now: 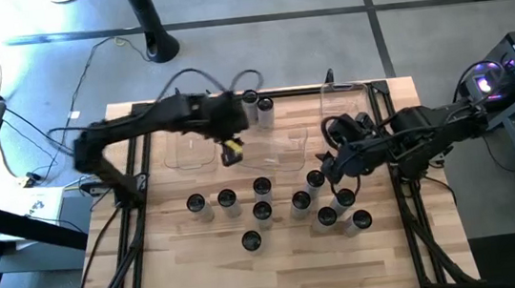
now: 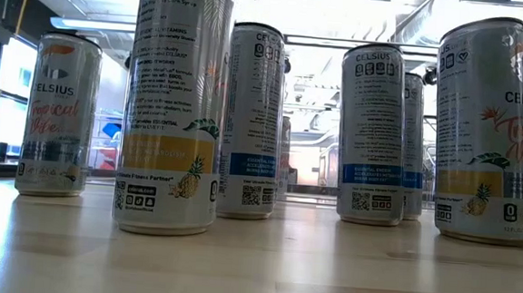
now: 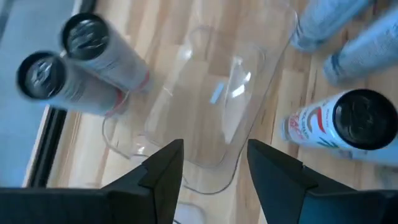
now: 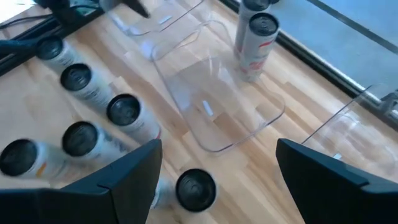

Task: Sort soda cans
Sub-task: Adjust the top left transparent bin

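A: Item one, soda cans. Location?

B: Most stand upright in a loose cluster on the front half of the worktop, long axes vertical, dark tops up. Two more cans stand touching at the back edge, just beside the clear bins.

A: Item two, left tool.

B: Hangs over the left end of the middle clear bin, behind the cluster. Jaws partly open, nothing between them; its wrist view shows only the empty bin below the fingers, the back pair of cans to one side and a red-labelled can to the other.

A: Item three, right tool.

B: Over the right end of the cluster, jaws wide apart, holding nothing. One can sits almost directly under the gap, nearly between the fingers.

A: Deciding relation for the coming move?

B: Judgement only: the right tool is nearer the unsorted cans. The closest stands upright directly below it, so a straight descent over its vertical axis would suit. The left tool must travel forward, towards the front, to reach any.
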